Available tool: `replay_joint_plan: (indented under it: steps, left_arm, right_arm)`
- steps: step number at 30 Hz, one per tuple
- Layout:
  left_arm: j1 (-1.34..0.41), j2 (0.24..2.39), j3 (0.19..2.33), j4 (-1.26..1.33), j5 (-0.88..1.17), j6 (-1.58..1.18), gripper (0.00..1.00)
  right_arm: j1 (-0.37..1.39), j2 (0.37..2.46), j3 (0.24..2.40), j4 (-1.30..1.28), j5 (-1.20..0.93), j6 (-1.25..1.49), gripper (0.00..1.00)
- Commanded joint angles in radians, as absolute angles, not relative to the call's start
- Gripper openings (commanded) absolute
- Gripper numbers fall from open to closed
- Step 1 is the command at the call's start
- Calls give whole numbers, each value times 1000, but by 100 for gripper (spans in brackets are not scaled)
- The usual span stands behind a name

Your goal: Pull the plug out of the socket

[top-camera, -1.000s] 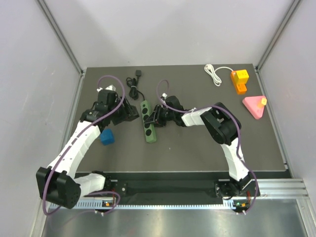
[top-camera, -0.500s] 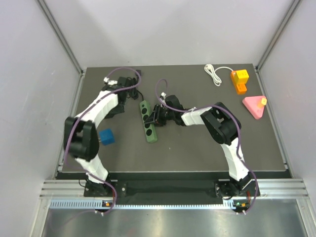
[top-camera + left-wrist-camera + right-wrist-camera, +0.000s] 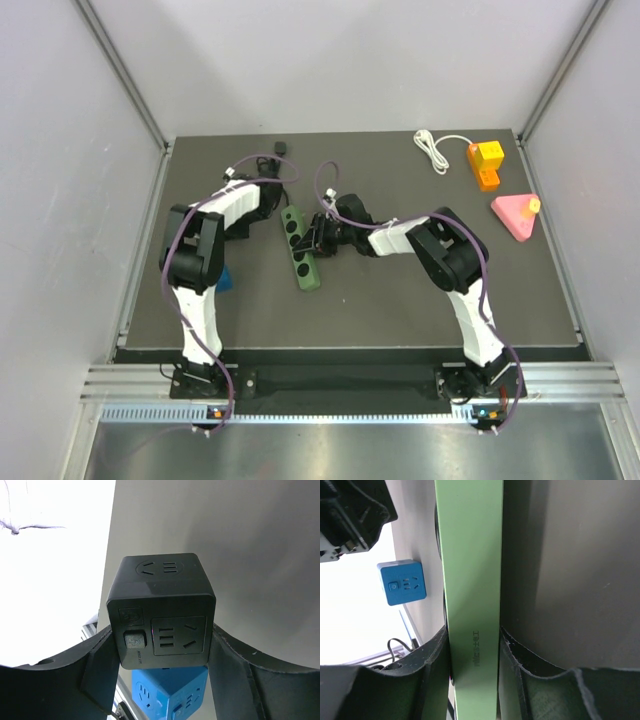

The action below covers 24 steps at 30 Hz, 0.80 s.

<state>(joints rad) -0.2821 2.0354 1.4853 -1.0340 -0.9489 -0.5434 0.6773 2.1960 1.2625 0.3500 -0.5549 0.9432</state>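
Green socket strip (image 3: 303,255): clamps it mid-length with right jaws, forearm stretched low leftward over the surface (image 3: 400,300). Grips black cube plug (image 3: 161,610) in left jaws near strip's far end, elbow folded.

Left arm (image 3: 203,315), right arm (image 3: 476,325) — same build: white shell links, bulky rounded black joint housings (image 3: 448,255), black bases (image 3: 200,378). Purple cable (image 3: 486,262) looped loosely along each arm, standing clear of shell in places. Fingers (image 3: 95,667) matt black, thick, curved — pale specks along edges.
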Motion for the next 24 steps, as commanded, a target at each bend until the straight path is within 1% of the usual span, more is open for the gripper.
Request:
replay_joint_plan:
  steps: [1, 3, 4, 5, 7, 8, 9, 11, 12, 13, 18, 20, 23, 24]
  left_arm:
    - [-284, 2043, 1499, -1063, -1028, -563, 28]
    - [-284, 2046, 1488, -1063, -1042, -574, 37]
    - [-282, 2048, 1485, -1060, -1043, -577, 39]
    - [-282, 2046, 1482, -1058, -1042, -580, 48]
    - [-282, 2042, 1476, -1058, -1039, -587, 59]
    - [-281, 2039, 1474, -1052, -1034, -589, 78]
    - [-281, 2033, 1468, -1046, -1031, -586, 82]
    - [-282, 2011, 1465, -1032, -1014, -580, 84]
    - [-281, 2005, 1465, -1031, -1006, -581, 94]
    - [-282, 1988, 1465, -1025, -997, -578, 98]
    - [-282, 1910, 1454, -1000, -888, -543, 98]
    - [-282, 1846, 1447, -988, -838, -528, 98]
    - [-282, 1740, 1431, -962, -697, -502, 98]
    - [-281, 1709, 1419, -954, -605, -493, 98]
  right_arm:
    - [673, 2238, 1221, 305, -545, 881, 0]
    - [673, 2246, 1224, 307, -549, 882, 0]
    - [675, 2249, 1229, 307, -552, 882, 0]
    - [673, 2253, 1232, 304, -555, 882, 0]
    - [673, 2255, 1241, 298, -554, 882, 0]
    - [673, 2253, 1244, 292, -554, 881, 0]
    - [673, 2255, 1247, 287, -551, 879, 0]
    - [673, 2258, 1258, 270, -549, 873, 0]
    - [673, 2260, 1265, 265, -549, 871, 0]
    - [673, 2260, 1269, 261, -548, 868, 0]
    - [673, 2264, 1292, 235, -542, 867, 0]
    - [675, 2263, 1299, 224, -535, 865, 0]
    - [675, 2266, 1325, 198, -529, 864, 0]
    - [676, 2269, 1341, 192, -526, 864, 0]
